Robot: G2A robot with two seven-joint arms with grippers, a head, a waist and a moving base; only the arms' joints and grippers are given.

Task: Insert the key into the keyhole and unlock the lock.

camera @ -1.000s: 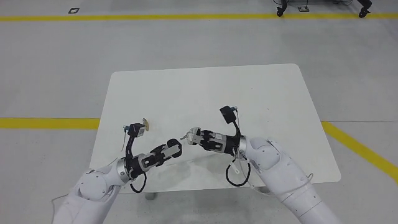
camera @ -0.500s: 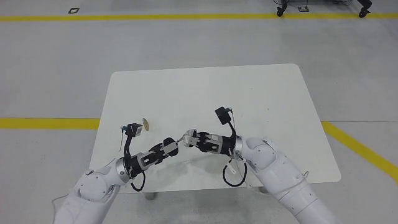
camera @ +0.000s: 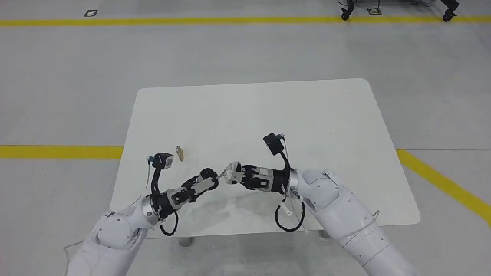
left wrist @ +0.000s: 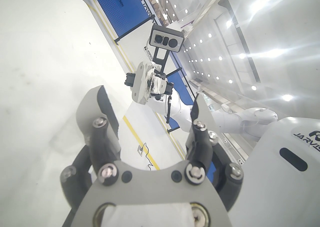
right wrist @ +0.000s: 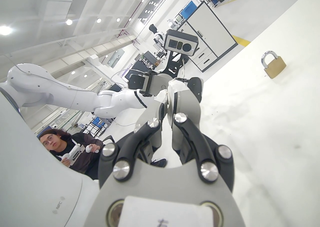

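And there is the lock, lying on the white table left of centre in the top view, its shackle shut and nothing touching it. The right pincer is seen pressed closed in the lower middle of that frame. The key cannot be made out between its pads, though it is judged to be pinched there. Facing it, tip to tip and just beside, the left pincer is spread wide open and empty, with the lock up and to the left of it. The step in hand is judged to be the passing of the key between the pincers, before any insertion, since the keyhole is not yet met. For the next move, the key must be taken hold of by the open pincer. The lock's keyhole must then be reached, so that the key can be lined up, pushed home and twisted.
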